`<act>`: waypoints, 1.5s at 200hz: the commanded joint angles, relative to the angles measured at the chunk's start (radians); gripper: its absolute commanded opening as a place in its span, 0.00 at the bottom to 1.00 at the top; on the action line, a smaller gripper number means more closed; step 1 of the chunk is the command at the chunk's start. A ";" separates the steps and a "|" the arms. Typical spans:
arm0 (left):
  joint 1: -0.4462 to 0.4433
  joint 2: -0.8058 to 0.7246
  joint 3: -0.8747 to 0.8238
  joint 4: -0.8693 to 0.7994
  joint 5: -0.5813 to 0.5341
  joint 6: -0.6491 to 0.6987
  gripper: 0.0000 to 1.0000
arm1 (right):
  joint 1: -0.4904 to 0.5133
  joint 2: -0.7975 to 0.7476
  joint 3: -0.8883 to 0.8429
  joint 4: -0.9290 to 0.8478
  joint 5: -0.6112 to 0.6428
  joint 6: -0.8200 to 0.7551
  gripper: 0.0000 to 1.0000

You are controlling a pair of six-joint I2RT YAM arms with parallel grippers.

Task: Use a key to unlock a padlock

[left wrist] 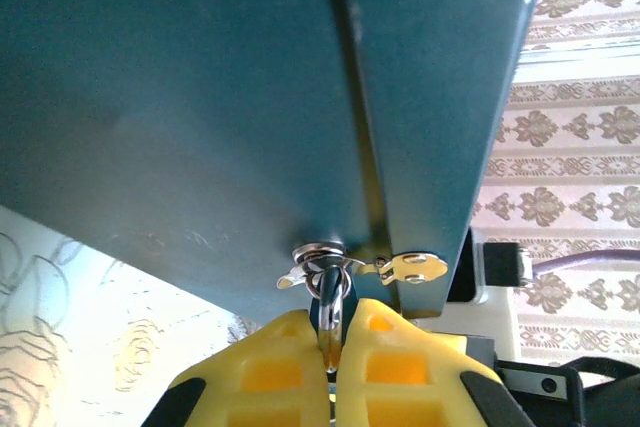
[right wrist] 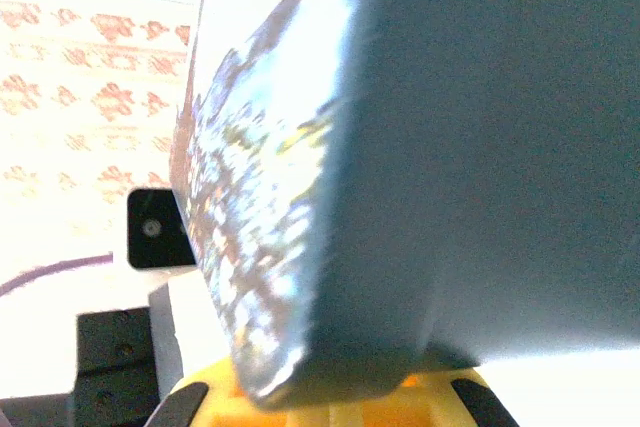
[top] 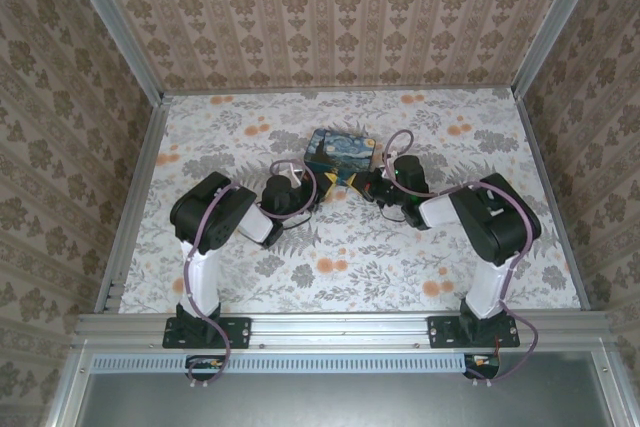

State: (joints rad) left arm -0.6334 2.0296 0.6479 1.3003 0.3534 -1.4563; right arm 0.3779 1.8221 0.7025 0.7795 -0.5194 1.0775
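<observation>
The padlock's silver shackle (left wrist: 336,292) hangs from a metal hasp (left wrist: 415,267) on the blue painted box (left wrist: 200,97). My left gripper (left wrist: 333,335) is shut on the padlock, and its yellow fingers (left wrist: 270,367) hide the lock's body. From above, the left gripper (top: 330,179) and right gripper (top: 366,184) meet at the near side of the box (top: 340,145). In the right wrist view a corner of the box (right wrist: 450,147) looms over my right gripper (right wrist: 335,415). Its yellow fingers (right wrist: 215,392) are close together. The key is hidden.
The box stands mid-table on a floral cloth (top: 340,267). Patterned walls (top: 330,17) close in the back and both sides. Purple cables (top: 400,137) loop above the wrists. The arm bases (top: 208,329) sit on the near rail.
</observation>
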 commanded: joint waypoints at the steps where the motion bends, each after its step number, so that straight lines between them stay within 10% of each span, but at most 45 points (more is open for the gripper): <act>1: -0.052 0.006 -0.005 -0.027 0.160 -0.002 0.00 | 0.023 -0.081 0.055 -0.011 0.000 -0.232 0.00; 119: -0.058 -0.077 0.017 -0.003 0.165 -0.110 0.00 | 0.004 0.156 0.009 0.537 -0.027 0.316 0.00; 264: -0.063 -0.037 0.017 -0.006 0.146 -0.109 0.00 | 0.009 0.116 0.049 0.439 -0.075 0.283 0.00; 300: -0.038 0.000 -0.009 -0.008 0.114 -0.034 0.00 | -0.011 0.100 0.015 0.420 -0.077 0.264 0.31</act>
State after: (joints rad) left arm -0.6376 1.9923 0.6567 1.2778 0.3511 -1.5715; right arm 0.3664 1.9774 0.6987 1.1572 -0.5716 1.3689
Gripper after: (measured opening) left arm 0.045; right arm 0.228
